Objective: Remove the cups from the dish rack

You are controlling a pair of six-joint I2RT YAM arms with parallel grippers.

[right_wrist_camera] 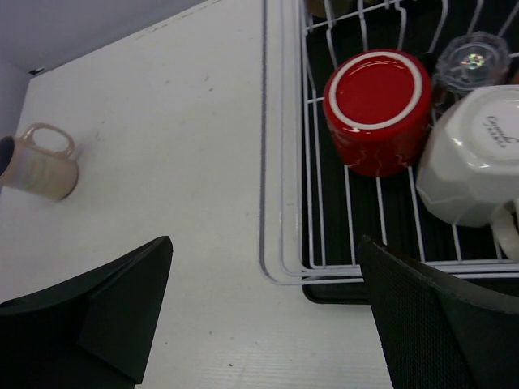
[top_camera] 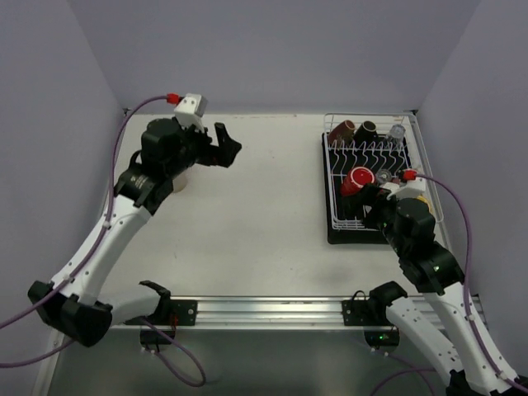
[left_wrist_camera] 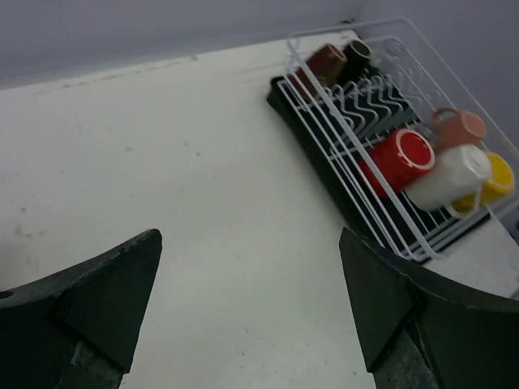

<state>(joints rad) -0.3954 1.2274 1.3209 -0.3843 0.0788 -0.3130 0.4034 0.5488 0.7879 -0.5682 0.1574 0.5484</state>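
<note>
The white wire dish rack (top_camera: pixel 333 169) stands on a black tray at the right. It holds a red mug (top_camera: pixel 360 179), a brown mug (top_camera: pixel 343 129), a black mug (top_camera: pixel 365 129) and a clear glass (top_camera: pixel 397 132). The left wrist view also shows a white mug (left_wrist_camera: pixel 451 176), a yellow mug (left_wrist_camera: pixel 496 178) and a pinkish mug (left_wrist_camera: pixel 460 127) in the rack (left_wrist_camera: pixel 315 96). A pale mug (right_wrist_camera: pixel 36 166) stands on the table at the left. My right gripper (right_wrist_camera: pixel 266 251) is open and empty over the rack's near left corner (right_wrist_camera: pixel 284 267), just short of the red mug (right_wrist_camera: pixel 377 109). My left gripper (top_camera: pixel 223 148) is open and empty above the table.
Grey walls close the table on three sides. The pale mug (top_camera: pixel 181 180) sits partly under my left arm. A metal rail (top_camera: pixel 264 309) runs along the near edge.
</note>
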